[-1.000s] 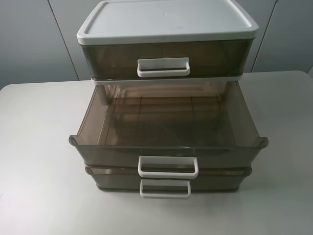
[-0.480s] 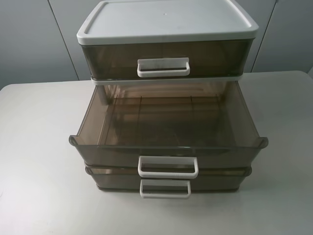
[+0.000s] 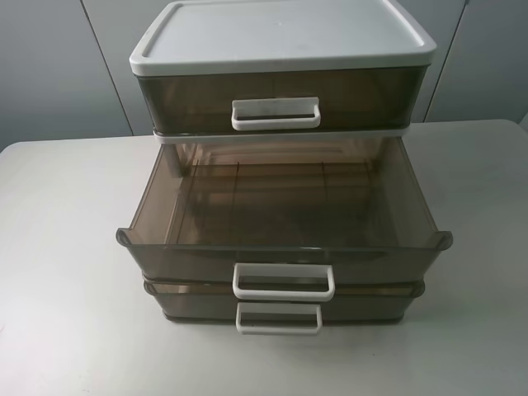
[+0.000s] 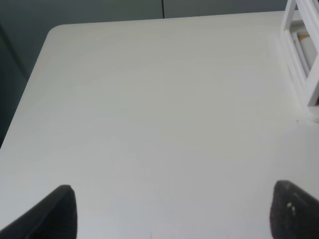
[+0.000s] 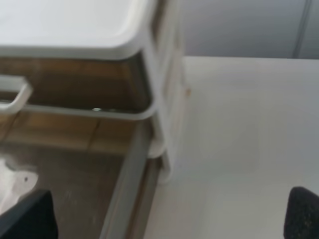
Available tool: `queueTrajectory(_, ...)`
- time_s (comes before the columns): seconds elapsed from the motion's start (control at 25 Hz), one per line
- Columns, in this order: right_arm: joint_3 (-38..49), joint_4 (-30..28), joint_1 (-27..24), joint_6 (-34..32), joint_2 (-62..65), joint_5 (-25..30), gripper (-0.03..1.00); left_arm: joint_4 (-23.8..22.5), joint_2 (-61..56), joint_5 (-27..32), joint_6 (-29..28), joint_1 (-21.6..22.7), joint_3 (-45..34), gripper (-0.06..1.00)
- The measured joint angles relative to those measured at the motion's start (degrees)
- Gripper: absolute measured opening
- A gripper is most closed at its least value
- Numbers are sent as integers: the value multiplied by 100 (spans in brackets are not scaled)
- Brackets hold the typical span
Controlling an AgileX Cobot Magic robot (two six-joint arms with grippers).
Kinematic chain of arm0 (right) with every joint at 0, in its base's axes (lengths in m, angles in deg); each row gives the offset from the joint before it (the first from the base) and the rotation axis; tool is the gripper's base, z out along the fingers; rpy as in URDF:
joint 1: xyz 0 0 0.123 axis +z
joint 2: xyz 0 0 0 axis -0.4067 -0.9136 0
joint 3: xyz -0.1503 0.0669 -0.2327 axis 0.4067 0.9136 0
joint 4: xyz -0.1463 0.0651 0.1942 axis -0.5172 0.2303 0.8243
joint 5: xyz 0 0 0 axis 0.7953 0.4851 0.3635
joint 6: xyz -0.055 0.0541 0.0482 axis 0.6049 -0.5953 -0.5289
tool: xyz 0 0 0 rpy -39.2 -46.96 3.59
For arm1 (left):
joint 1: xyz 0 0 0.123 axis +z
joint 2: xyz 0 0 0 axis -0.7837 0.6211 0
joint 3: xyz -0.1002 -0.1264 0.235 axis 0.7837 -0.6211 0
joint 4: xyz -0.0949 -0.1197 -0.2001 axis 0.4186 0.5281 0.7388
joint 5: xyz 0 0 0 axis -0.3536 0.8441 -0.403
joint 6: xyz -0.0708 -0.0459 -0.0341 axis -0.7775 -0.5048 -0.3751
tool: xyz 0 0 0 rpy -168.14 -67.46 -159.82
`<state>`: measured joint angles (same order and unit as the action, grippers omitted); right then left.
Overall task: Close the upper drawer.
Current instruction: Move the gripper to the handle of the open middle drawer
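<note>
Upper drawer [image 3: 280, 206] is seen pulled well out of the unit; both hands are spread and empty.

A matte white table [image 3: 66, 247] with rounded corners carries the three-tier unit [image 3: 161, 136], capped by a smooth white lid [image 3: 280, 33]. The tiers are translucent smoky-brown plastic trays. The middle tray is drawn towards the camera, overhanging the lowest drawer [image 3: 371, 304], its flared rim and white rectangular loop handle [image 3: 283, 280] exposed. The left hand [image 4: 174, 214] is held over bare table beside the unit, dark fingers wide apart, nothing gripped. The right hand [image 5: 167, 219] is held wide open at the unit's right front corner, nothing gripped.
</note>
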<state>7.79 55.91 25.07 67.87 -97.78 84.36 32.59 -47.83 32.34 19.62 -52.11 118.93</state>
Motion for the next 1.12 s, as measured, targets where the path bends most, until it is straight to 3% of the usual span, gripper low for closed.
queueTrajectory(0.16,0,9,1066,332,-408,-305,69,0,0,0,0,0,0,74)
queueTrajectory(0.44,0,-397,3538,453,-1359,-644,69,0,0,0,0,0,0,74)
queueTrajectory(0.64,0,-485,4911,1024,-2102,-832,69,0,0,0,0,0,0,74)
queueTrajectory(0.84,0,-485,5667,1274,-2815,-958,69,0,0,0,0,0,0,74)
queueTrajectory(1.12,-4,-485,6065,1506,-3666,-979,69,0,0,0,0,0,0,74)
